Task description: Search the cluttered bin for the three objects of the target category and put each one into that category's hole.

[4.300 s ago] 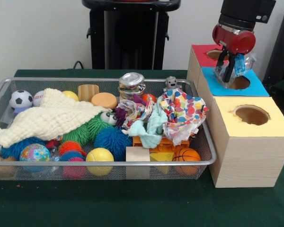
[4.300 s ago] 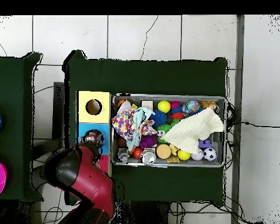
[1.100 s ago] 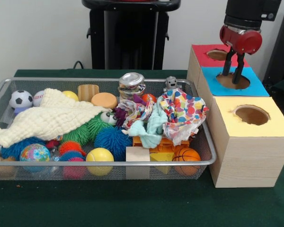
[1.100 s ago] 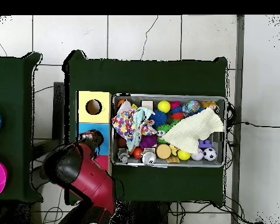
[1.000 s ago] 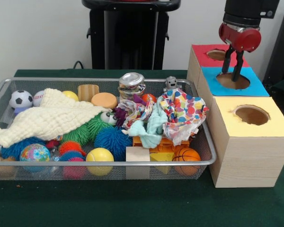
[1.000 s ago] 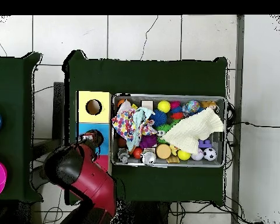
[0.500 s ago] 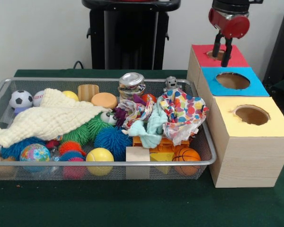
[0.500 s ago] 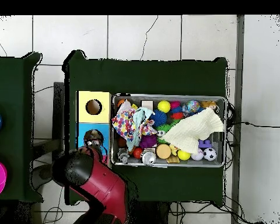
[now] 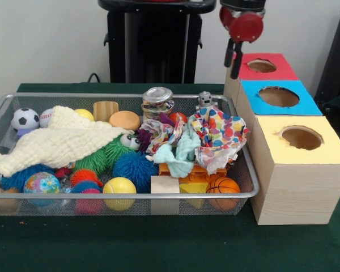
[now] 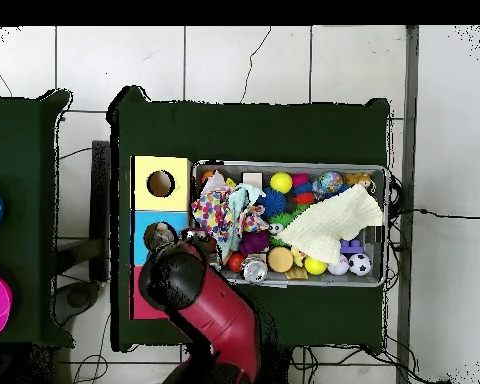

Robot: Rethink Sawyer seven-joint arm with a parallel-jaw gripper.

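Bench (image 9: 175, 249) w/ dark green cover fills the front view, carrying everything. Cluttered bin (image 9: 130, 202) spreads wide across the 9 o'clock half, silver mesh, thick rim, packed full. Wooden box (image 9: 297, 181) sits just beside the bin on the 3 o'clock side, three coloured faces in a row: yellow nearest the camera, blue (image 9: 304, 106) in the middle, red furthest back toward 1 o'clock. Hole (image 9: 262, 66) in the red face is open, dark and round, nothing seen in it. Red arm (image 10: 214, 320) comes up from 6 o'clock in the overhead view, its head over the bin's corner next to the box.

Cream cloth (image 9: 56, 143) drapes the bin's 9 o'clock end; polka-dot cloth (image 9: 222, 136) is bunched at the box end. Shiny can (image 9: 157, 101) stands upright at the far rim, small grey robot toy (image 9: 204, 101) just beside it toward 3 o'clock. Basketball (image 9: 223, 186), yellow ball (image 9: 119, 188), soccer ball (image 9: 25, 119) also in there.

See-through bottle visible in the blue face's hole in the overhead view.

Pincer (image 9: 233, 59) hangs at 12 o'clock, high above the bin's far corner, just beside the red face, released, fingers apart, nothing between them.
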